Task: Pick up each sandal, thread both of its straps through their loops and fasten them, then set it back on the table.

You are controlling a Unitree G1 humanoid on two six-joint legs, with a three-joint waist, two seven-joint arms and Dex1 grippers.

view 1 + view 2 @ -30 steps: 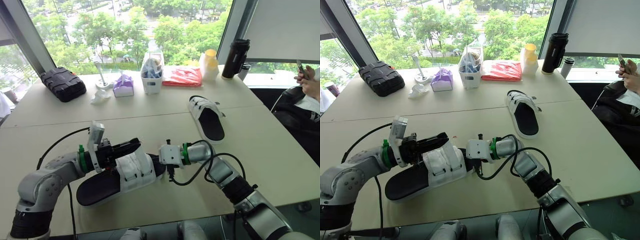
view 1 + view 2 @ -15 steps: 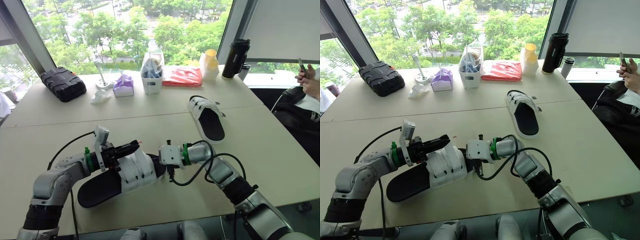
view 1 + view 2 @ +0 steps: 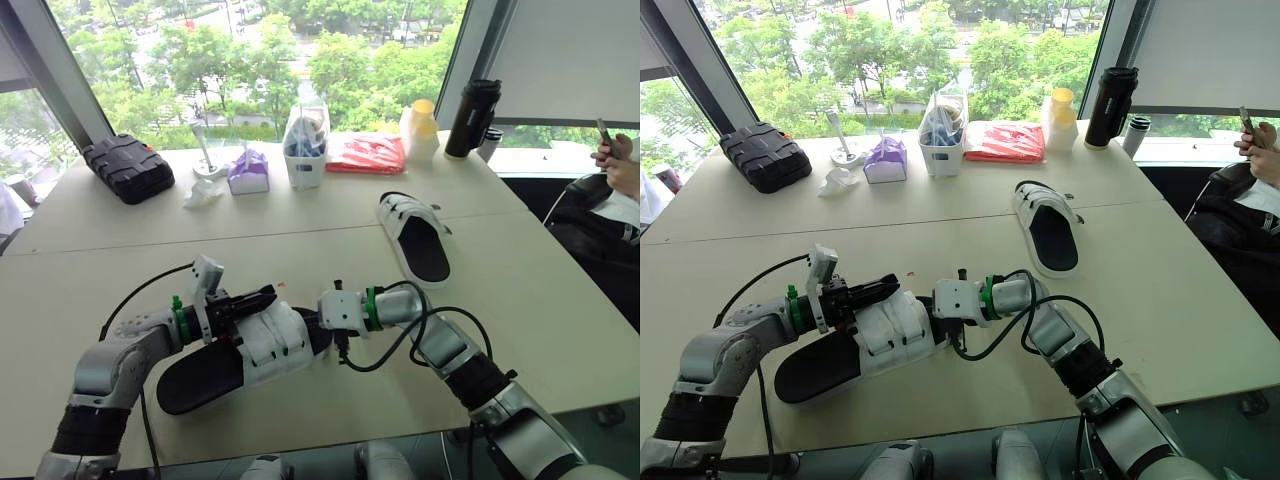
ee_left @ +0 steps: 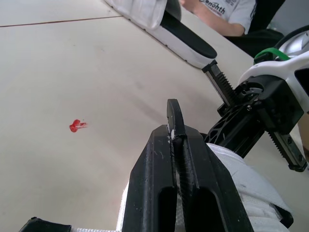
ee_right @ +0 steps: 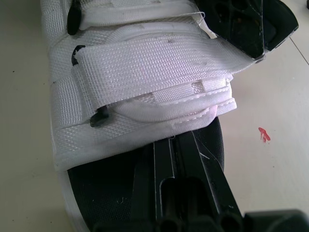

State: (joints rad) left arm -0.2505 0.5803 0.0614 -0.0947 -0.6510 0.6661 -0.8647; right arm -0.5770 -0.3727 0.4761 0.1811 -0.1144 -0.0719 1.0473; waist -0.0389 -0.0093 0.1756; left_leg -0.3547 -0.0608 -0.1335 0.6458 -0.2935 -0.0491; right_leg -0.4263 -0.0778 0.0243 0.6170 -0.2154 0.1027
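Your left arm has pulled in a bit since a second ago: left gripper [image 4: 175, 137], fingers pressed together, sits over the near sandal's [image 3: 272, 342] white straps, right gripper [image 5: 175, 145], fingers together, lies in its toe opening, sandal on the table [image 3: 530, 300], second sandal [image 3: 415, 236] well apart.

Left hand [image 3: 266, 294] has edged forward and right over the near sandal [image 3: 278, 342].
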